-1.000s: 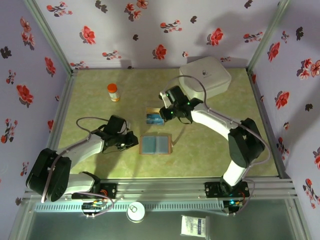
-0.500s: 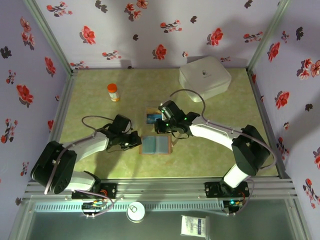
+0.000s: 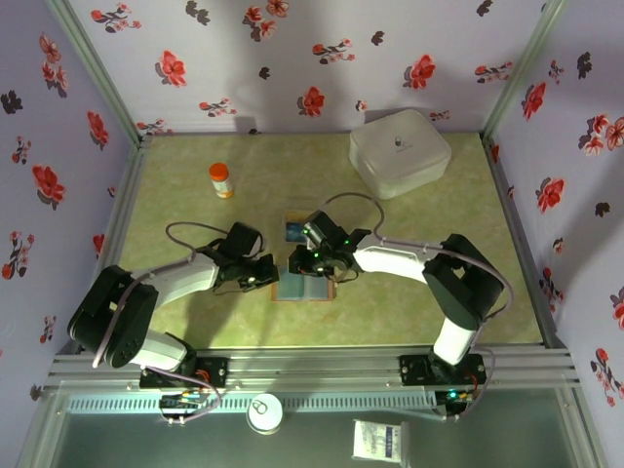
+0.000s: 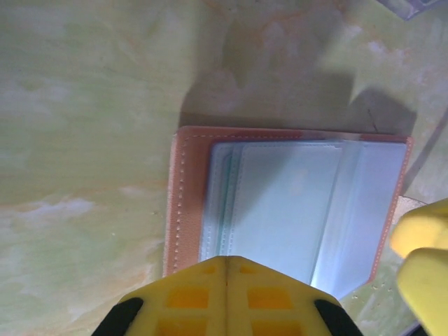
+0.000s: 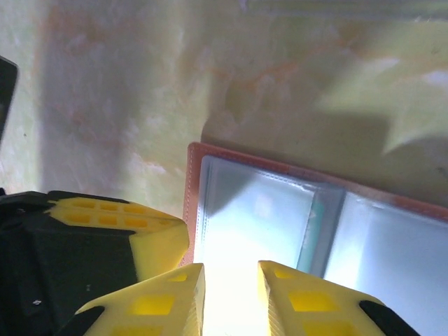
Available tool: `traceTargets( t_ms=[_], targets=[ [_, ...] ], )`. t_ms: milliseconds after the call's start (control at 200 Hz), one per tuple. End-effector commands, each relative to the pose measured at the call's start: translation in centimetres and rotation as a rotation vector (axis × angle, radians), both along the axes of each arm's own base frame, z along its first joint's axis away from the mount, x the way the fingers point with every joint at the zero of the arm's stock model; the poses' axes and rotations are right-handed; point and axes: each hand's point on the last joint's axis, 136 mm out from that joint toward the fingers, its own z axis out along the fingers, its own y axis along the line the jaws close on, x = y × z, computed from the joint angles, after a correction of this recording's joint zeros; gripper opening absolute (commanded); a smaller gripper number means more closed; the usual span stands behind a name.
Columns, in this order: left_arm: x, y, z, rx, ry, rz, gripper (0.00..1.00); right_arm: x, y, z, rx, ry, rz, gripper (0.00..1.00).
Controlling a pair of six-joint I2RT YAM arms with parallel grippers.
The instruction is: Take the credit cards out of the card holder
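Desk [image 3: 395, 284], mid area: the holder [image 3: 317, 289] lies open and flat, brown rim around pale blue-grey sleeves [image 4: 280, 203]. Both my arms meet over it.

My left jaws: pressed together, the two yellow tips meeting along a seam in the left wrist view. They sit at the holder's left edge, over the stitched brown border. Touching it or just above, I cannot tell.

My right jaws: parted by a narrow gap, low over the left half of the holder, arm reaching in from the right. The sleeve shows through the gap as bright glare. Whether my right fingers [image 5: 168, 301] rest on the sleeve, I cannot tell. They are just beside the left tips, which show as a yellow wedge in the right wrist view.

A teal card [image 5: 318, 224] shows as a thin edge inside a sleeve near the fold, in the holder.

Blue cards [image 3: 298, 231] lie out of the holder, just beyond its far edge.

White box [image 3: 400, 151] at the far right, orange bottle [image 3: 222, 179] at the far left, both well apart from the holder
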Motion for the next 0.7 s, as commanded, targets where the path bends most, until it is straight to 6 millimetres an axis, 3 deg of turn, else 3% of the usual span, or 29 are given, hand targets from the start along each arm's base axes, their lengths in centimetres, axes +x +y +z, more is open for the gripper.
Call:
traceTargets(
  t_ms=[0, 300, 695],
  targets=[
    [-0.1, 0.5, -0.3, 0.046, -0.005, -0.009, 0.01, -0.9, 0.9, -1.3, 0.011, 0.050, 0.001, 0.25],
    [-0.7, 0.8, -1.5, 0.066, 0.031, -0.016, 0.01, -2.0, 1.0, -3.1, -0.040, 0.090, 0.004, 0.25],
    [-1.1, 1.3, -2.1, 0.086, 0.047, -0.015, 0.01, -2.0, -1.2, -3.6, -0.152, 0.063, -0.024, 0.27]
  ],
)
